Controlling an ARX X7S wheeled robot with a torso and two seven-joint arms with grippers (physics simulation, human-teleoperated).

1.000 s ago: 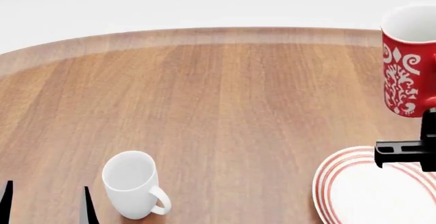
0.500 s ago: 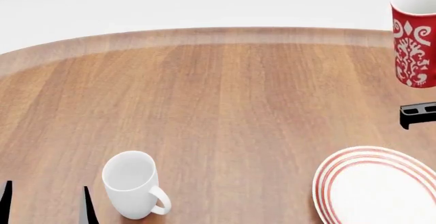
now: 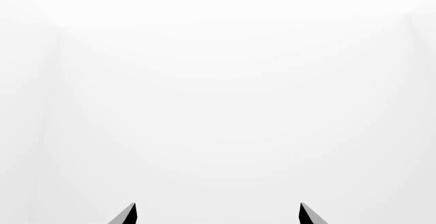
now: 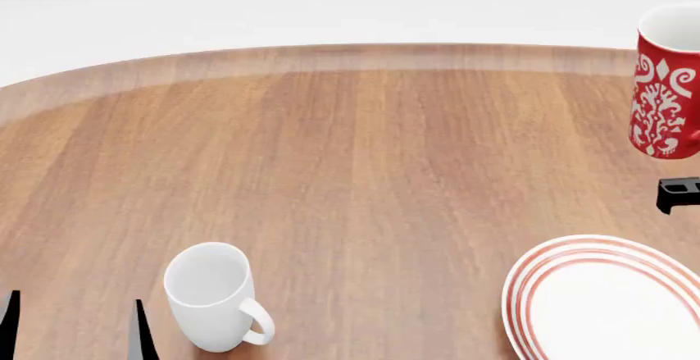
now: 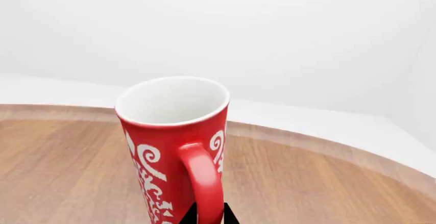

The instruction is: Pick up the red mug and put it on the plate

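Right gripper [image 5: 208,215] pinches the handle of the red mug [image 5: 175,147], dark fingertips shut against the loop; the mug stands upright in the air at the head view's 3 o'clock edge, above the wooden table [image 4: 361,180]. At 5 o'clock the plate [image 4: 608,301] lies flat, bare, well apart from the mug. Left gripper [image 4: 75,327] at 7 o'clock – fingers spread, holding nothing – sits just beside a white mug [image 4: 215,296]. Plain white walls surround the round-edged tabletop

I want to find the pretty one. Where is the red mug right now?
In the head view, the red mug is at the far right edge, upright, beyond the plate; the right end effector is at its handle.
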